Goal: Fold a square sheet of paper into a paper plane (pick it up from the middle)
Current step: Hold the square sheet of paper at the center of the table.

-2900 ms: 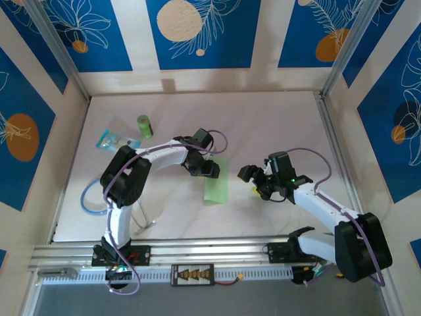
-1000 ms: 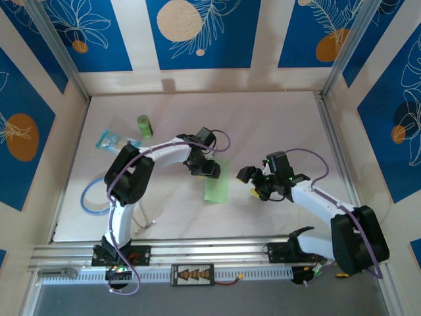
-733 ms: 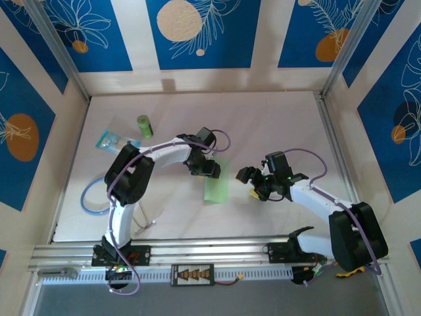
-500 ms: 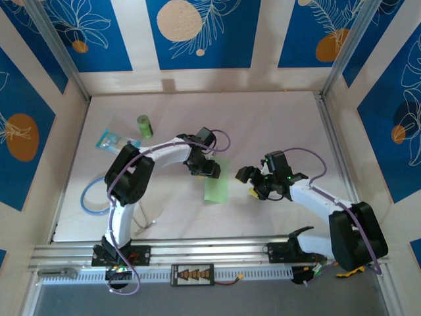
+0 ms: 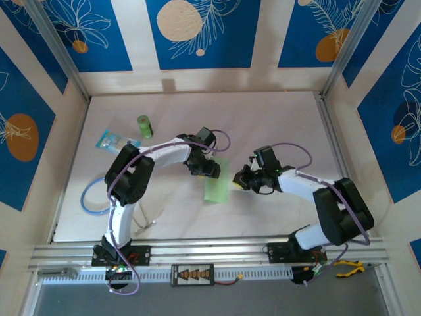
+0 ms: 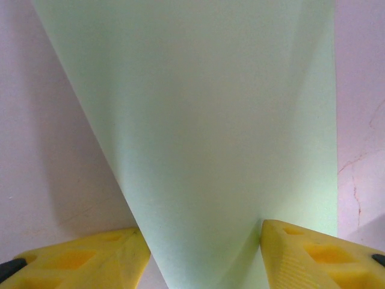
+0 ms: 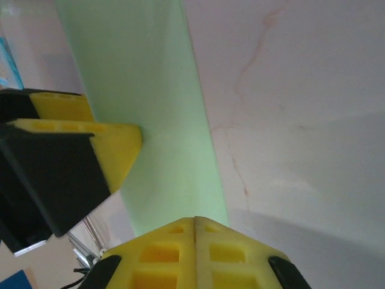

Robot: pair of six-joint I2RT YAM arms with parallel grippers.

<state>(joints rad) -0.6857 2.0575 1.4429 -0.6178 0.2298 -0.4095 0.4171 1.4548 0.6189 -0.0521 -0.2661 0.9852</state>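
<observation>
Left gripper [image 6: 201, 253] half-spread, straddling paper [image 5: 216, 184] mid-surface. Right gripper [image 7: 194, 232] pressed together at the sheet's right edge, pinching nothing visible. Paper's thin, light, floppy: likely slides; better grab mid-sheet.

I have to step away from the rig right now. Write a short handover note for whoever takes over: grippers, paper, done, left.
Left gripper: jaws part open, astride the square sheet of paper; whether they press on it cannot be told.
Right gripper: shut, fingers pressed flat together, at the paper's right edge; it does not look to hold the paper.
Paper: mid-table, a long pale-green strip, apparently folded or bent along its length.
Done: at most a first lengthwise fold.
Left: the nose and wing folds; no pointed plane shape yet.
Clear of the work, at the far left: small green cylinder and clear packet.
</observation>
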